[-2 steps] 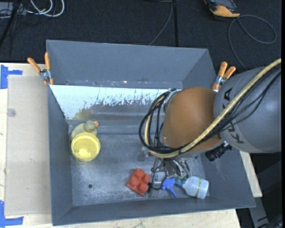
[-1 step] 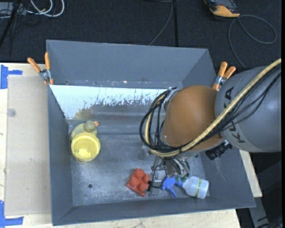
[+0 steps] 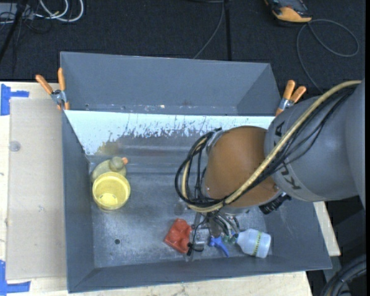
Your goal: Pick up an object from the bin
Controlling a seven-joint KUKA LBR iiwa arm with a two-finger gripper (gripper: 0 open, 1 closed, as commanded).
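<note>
My gripper (image 3: 196, 245) reaches down near the bin's front wall, its fingers low between a crumpled red thing (image 3: 177, 234) on its left and a small blue piece (image 3: 219, 243) on its right. The fingertips touch or overlap the red thing's right edge; nothing shows clearly between them. A white plastic bottle (image 3: 254, 242) lies on its side just right of the blue piece.
A yellow round cup-like thing (image 3: 111, 190) with a pale yellow-green figure (image 3: 115, 163) behind it sits at the bin's left. The arm's brown cover and cables hang over the bin's right half.
</note>
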